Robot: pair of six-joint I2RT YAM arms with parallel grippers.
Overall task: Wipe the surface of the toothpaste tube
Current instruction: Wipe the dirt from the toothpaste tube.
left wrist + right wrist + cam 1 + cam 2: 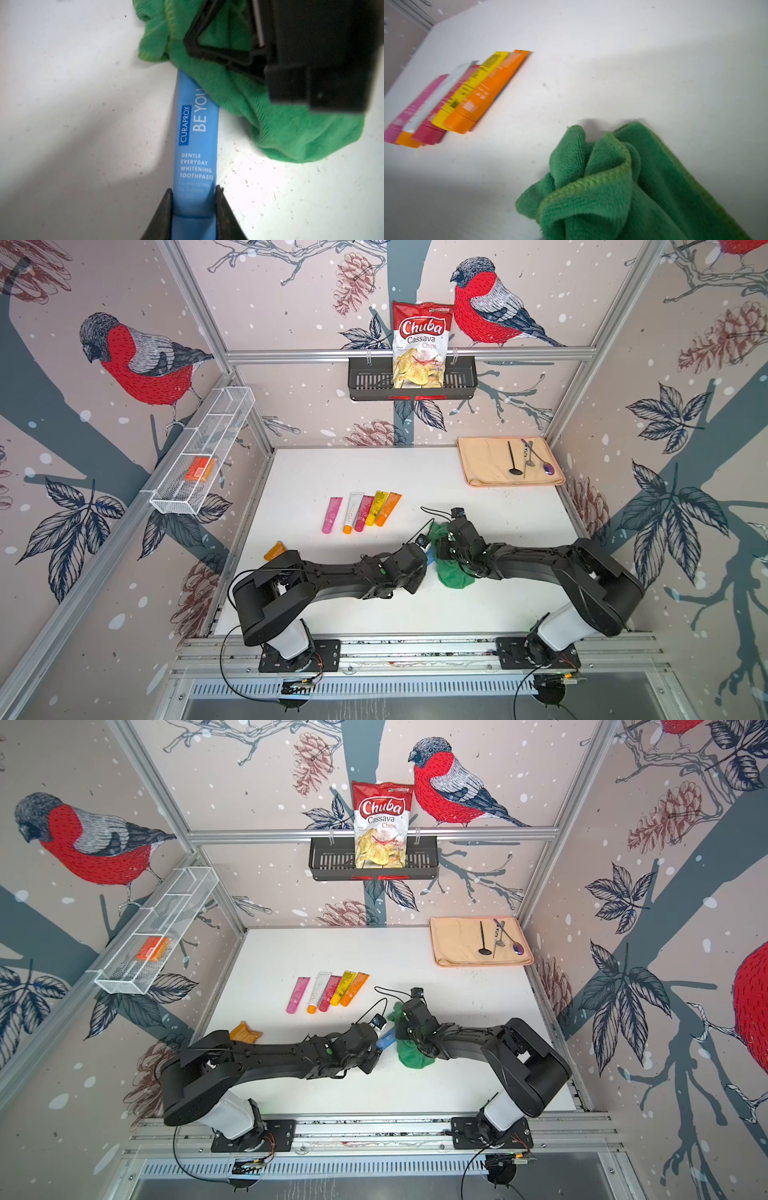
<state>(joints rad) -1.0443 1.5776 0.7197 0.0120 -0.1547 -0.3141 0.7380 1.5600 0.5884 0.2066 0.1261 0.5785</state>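
Blue toothpaste tube [196, 145], printed with white lettering, is pinched near its cap end between the two dark fingers of the left gripper [194, 190], which press on either side of it. The tube sits over the near middle of the white table [457, 510], pointing toward the right gripper [403, 1029]; whether it touches the tabletop cannot be told. A bunched green cloth [270, 116] is clamped in the right gripper's closed jaws and drapes over the tube's far end, covering part of the lettering. Farther back on the table, a row of five tubes [361, 512] in pink, white, red, yellow and orange lies side by side, well apart from both grippers.
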